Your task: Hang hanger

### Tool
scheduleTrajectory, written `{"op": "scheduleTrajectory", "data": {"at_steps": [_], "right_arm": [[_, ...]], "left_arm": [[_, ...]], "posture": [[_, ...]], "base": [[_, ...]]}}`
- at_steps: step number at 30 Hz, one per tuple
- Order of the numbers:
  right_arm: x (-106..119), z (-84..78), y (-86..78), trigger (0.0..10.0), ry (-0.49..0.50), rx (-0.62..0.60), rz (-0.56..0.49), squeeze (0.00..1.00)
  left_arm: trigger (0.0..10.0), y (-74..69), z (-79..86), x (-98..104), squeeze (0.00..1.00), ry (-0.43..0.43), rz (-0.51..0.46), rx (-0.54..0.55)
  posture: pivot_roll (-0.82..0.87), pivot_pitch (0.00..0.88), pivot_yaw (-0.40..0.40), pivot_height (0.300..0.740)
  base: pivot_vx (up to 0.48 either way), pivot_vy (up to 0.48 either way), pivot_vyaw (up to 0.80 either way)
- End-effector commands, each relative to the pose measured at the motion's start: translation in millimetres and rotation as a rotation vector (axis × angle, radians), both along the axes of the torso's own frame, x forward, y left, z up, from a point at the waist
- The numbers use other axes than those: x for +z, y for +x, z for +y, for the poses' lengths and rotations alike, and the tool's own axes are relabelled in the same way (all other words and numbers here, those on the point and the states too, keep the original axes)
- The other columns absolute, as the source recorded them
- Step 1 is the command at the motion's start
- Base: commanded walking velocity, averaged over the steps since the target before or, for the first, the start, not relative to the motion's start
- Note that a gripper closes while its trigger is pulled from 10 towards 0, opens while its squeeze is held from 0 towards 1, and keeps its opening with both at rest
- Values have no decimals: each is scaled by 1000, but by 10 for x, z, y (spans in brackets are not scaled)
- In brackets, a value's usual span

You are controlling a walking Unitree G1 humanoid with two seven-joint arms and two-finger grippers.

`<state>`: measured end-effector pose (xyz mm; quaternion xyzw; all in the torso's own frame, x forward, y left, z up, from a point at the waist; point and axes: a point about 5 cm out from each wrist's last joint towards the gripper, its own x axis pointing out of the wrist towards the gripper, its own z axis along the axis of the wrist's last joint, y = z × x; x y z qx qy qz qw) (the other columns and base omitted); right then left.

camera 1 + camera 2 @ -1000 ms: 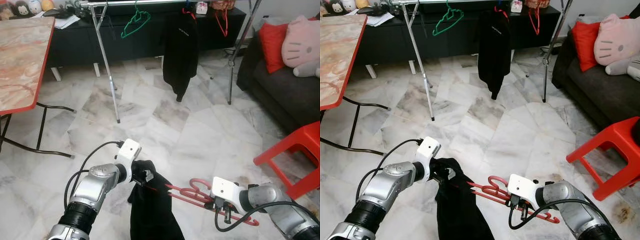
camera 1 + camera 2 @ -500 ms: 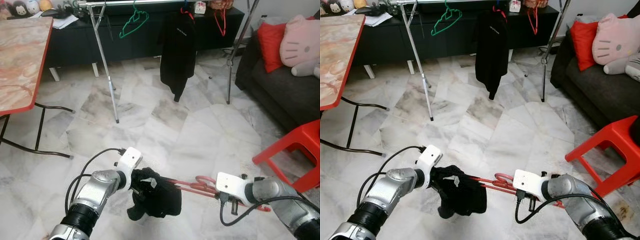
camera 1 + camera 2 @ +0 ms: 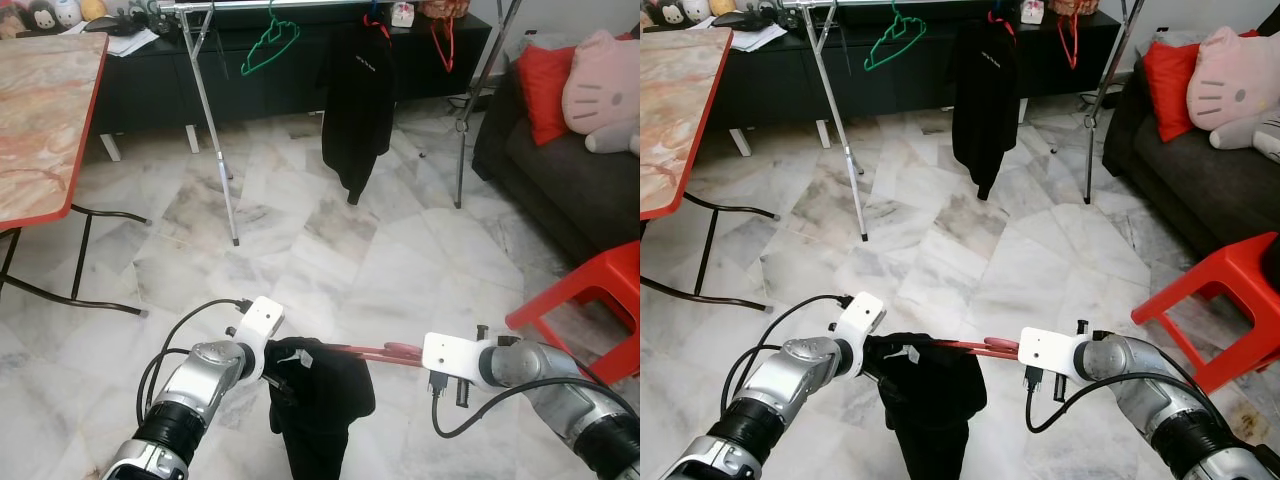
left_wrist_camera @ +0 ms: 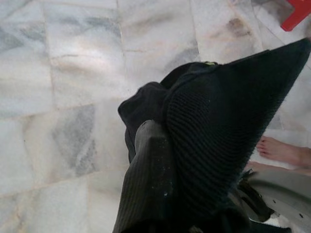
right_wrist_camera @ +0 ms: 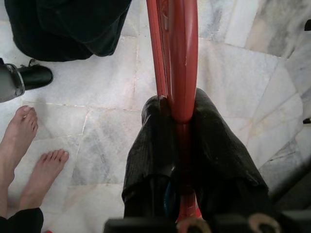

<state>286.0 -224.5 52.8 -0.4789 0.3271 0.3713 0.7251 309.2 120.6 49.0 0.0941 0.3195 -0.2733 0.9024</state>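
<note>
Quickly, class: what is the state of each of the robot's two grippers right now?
Left gripper: shut on the black knitted garment.
Right gripper: shut on the red plastic hanger.

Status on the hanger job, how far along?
Done: the red hanger is off the floor and the black garment is only partly on it. In hand: the right end effector is shut on the hanger; the left end effector is at the garment, grip unclear. Left: getting the garment fully on the hanger, carrying it across the marble floor and hooking it on the rack rail, well ahead.
</note>
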Motion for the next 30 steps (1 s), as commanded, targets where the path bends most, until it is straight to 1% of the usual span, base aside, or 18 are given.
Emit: {"op": "scheduleTrajectory", "data": {"at_steps": [1, 7, 10, 11, 14, 17, 18, 19, 20, 21, 22, 25, 27, 30], "right_arm": [[-88, -588, -136, 0, -219, -184, 63, 0], [-107, -564, -132, 0, -206, -173, 65, 0], [-112, -544, -126, 0, -195, -169, 63, 0], [-115, -521, -117, 0, -180, -169, 59, 0], [-119, -461, -98, 0, -137, -172, 48, 0], [-117, -343, -51, 0, -45, -194, 19, 0], [-114, -313, -38, 0, -21, -201, 11, 0], [-99, -236, -4, 0, 47, -223, -10, 0], [-76, -118, 42, 0, 153, -257, -33, 0], [-60, -13, 66, 0, 227, -258, -41, 0], [-60, -13, 66, 0, 227, -258, -41, 0], [-24, 131, 122, 0, 336, -284, -79, 0], [4, 257, 159, 0, 453, -318, -93, 0], [16, 351, 160, 0, 498, -300, -91, 0]], "left_arm": [[10000, 68, 321, 33, 0, 116, -34, 101], [10000, 77, 308, 45, 0, 104, -52, 84], [10000, 79, 247, 85, 0, 61, -68, 58], [10000, 79, 202, 118, 0, 31, -86, 29], [10000, 76, 130, 173, 0, -33, -109, -12], [10000, 57, 31, 266, 0, -128, -139, -77], [10000, 51, 10, 286, 0, -148, -143, -92], [10000, 41, -17, 308, 0, -165, -152, -113], [10000, 31, -49, 334, 0, -183, -165, -138], [10000, 30, -68, 351, 0, -192, -176, -147], [10000, 30, -68, 351, 0, -192, -176, -147], [10000, 40, -99, 398, 0, -207, -202, -151], [10000, 59, -128, 456, 0, -228, -232, -145], [10000, 79, -151, 503, 0, -232, -267, -141]], "posture": [[-139, 93, -62, 740], [-139, 92, -63, 740], [-138, 92, -64, 740], [-138, 92, -64, 740], [-138, 91, -64, 740], [-139, 91, -64, 740], [-139, 91, -64, 740], [-136, 90, -63, 740], [-136, 89, -63, 740], [-134, 87, -62, 740], [-134, 87, -62, 740], [-133, 85, -62, 740], [-132, 84, -62, 740], [-129, 78, -61, 740]], "base": [[0, 0, 0], [0, 0, 0], [0, 0, 0], [0, 0, 0], [0, 0, 0], [0, 0, 0], [0, 0, 0], [0, 0, 0], [0, 0, 0], [0, 0, 0], [0, 0, 0], [0, 0, 0], [0, 0, 0], [0, 0, 0]]}}
